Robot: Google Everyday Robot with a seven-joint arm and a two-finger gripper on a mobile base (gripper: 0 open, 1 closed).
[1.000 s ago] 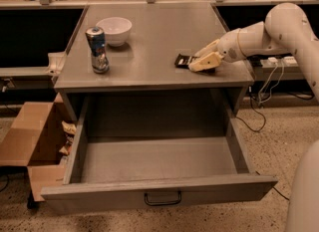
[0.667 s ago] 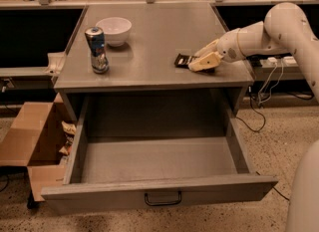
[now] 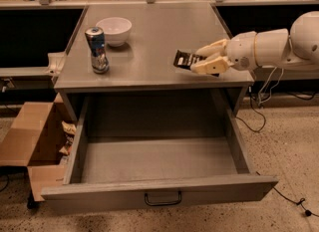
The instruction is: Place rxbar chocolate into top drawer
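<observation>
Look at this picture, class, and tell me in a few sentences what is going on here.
A robot arm reaches in from the right, and its gripper is over the right side of the table. Its fingers are closed on one end of a dark snack bar. Below the table top, the wide drawer is pulled fully open, and the bar is not in it yet. A drink can and a white bowl stand on the left, untouched.
</observation>
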